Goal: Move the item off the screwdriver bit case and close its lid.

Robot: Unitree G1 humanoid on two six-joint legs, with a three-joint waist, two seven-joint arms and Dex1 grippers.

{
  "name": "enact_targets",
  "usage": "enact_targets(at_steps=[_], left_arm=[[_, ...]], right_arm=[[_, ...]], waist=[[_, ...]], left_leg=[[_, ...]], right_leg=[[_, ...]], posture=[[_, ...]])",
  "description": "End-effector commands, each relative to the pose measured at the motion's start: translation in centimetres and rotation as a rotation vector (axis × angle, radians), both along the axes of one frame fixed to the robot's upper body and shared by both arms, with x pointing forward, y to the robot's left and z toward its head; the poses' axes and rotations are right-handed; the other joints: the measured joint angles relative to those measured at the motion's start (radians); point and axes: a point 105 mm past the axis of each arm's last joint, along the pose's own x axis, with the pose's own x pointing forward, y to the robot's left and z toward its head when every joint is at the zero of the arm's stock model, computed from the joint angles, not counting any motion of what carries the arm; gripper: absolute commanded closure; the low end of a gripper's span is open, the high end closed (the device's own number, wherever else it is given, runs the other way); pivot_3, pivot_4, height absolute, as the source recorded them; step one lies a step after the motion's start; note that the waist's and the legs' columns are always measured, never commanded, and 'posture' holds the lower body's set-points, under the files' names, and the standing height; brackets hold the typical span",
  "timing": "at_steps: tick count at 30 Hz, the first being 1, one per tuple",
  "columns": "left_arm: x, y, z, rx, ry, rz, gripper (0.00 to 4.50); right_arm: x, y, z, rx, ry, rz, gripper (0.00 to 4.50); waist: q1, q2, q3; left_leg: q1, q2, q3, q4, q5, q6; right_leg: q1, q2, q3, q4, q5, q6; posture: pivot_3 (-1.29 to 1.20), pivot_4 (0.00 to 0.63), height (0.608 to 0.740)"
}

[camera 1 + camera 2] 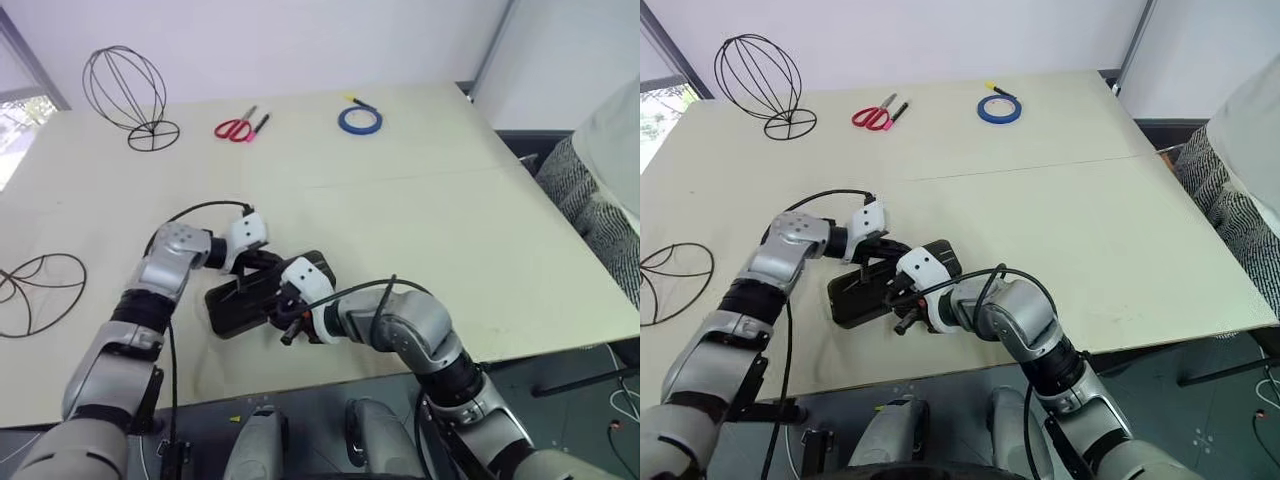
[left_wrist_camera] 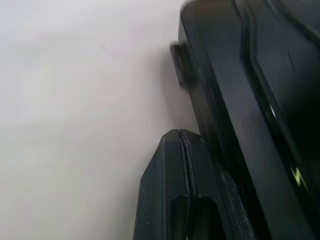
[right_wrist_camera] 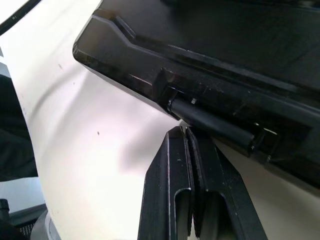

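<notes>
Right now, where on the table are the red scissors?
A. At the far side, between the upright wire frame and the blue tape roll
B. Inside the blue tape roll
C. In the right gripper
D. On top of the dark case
A: the red scissors lie at the table's far side, between the upright wire frame and the blue tape roll.

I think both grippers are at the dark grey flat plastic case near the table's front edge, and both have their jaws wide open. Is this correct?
Not quite. Both the left gripper and the right gripper are at the dark grey flat plastic case near the table's front edge, but their jaws are shut, not wide open. The two wrist views show each pair pressed together.
</notes>
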Motion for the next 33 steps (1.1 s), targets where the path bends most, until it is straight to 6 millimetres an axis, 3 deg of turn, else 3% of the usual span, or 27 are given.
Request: enact_targets(at_steps=[1, 7, 18, 27, 33], left_arm=[[-0.5, -1.6, -2.0, 0.04, 0.032, -0.07, 4.5], [1.1, -1.7, -0.6, 0.01, -0.017, -0.045, 4.5], [2.3, -2.1, 0.6, -0.006, -0.06, -0.038, 4.5], [3.4, 1.1, 3.8, -0.102, -0.097, 0.101, 4.5], [1.8, 3.2, 6.1, -0.211, -0.124, 0.183, 4.5]], right_arm=[[1.8, 0.7, 3.8, 0.073, -0.181, -0.023, 4.42], [1.6, -0.1, 4.0, 0.054, -0.18, 0.004, 4.42], [2.0, -1.8, 5.0, 0.008, -0.195, 0.098, 4.42], [2.1, -5.1, 7.2, -0.023, -0.299, 0.215, 4.42], [4.7, -7.5, 9.8, -0.007, -0.431, 0.119, 4.42]], waist=[[0.002, 0.0, 0.0], [0.007, 0.0, 0.0], [0.01, 0.0, 0.0], [-0.009, 0.0, 0.002], [-0.024, 0.0, 0.002]], left_leg=[[0.0, 0.0, 0.0, 0.0, 0.0, 0.0], [-0.001, 0.0, 0.0, 0.0, 0.0, 0.0], [-0.001, -0.001, -0.001, 0.001, 0.0, 0.0], [-0.003, -0.001, -0.001, 0.0, -0.001, 0.002], [-0.005, -0.001, -0.001, -0.002, -0.002, 0.003]], right_leg=[[0.0, 0.0, 0.0, 0.0, 0.0, 0.0], [0.0, 0.0, 0.0, 0.0, 0.0, 0.0], [0.0, -0.001, -0.001, 0.0, 0.0, 0.0], [-0.002, 0.0, -0.001, -0.002, -0.001, 0.001], [-0.004, -0.001, 0.0, -0.001, -0.001, 0.001]], posture=[[0.0, 0.15, 0.74], [0.0, 0.15, 0.74], [0.0, 0.15, 0.74], [0.0, 0.15, 0.74], [0.0, 0.15, 0.74]])
